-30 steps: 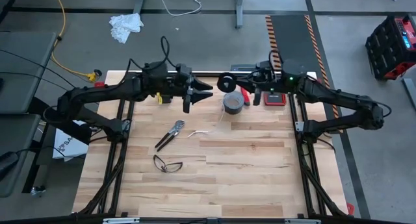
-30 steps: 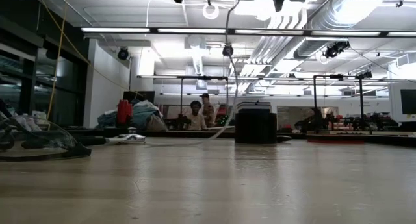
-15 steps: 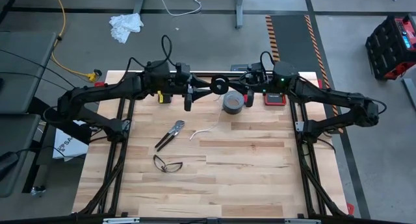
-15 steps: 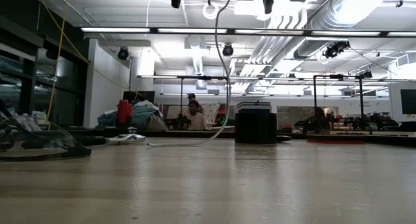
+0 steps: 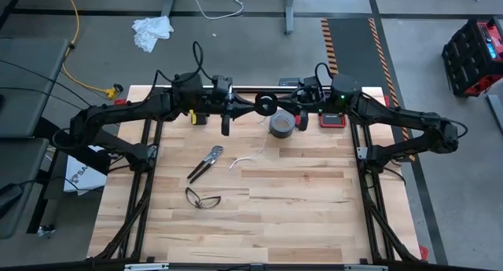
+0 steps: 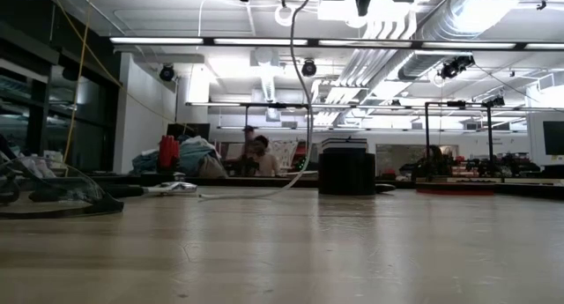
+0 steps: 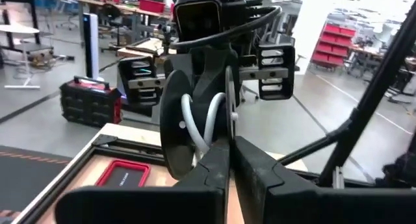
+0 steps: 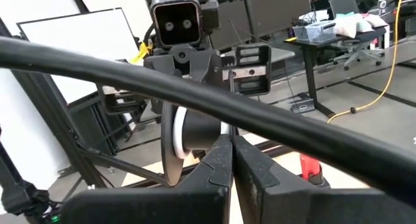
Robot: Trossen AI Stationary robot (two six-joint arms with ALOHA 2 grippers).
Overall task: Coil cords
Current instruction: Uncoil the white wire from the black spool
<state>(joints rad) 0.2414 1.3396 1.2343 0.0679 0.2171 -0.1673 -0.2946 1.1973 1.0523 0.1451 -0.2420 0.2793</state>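
Spool [image 5: 266,103] is hanging in the air between my two grippers at the table's far edge, both clamping it: left gripper [image 5: 250,106] and right gripper [image 5: 284,108] pinching opposite sides. White cord [image 5: 250,156] is trailing down to the tabletop, partly wound.

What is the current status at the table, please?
Left gripper and right gripper both shut on small black round spool, held above table's far edge. Thin white cord trails to the wooden tabletop. Grey tape roll directly beneath.
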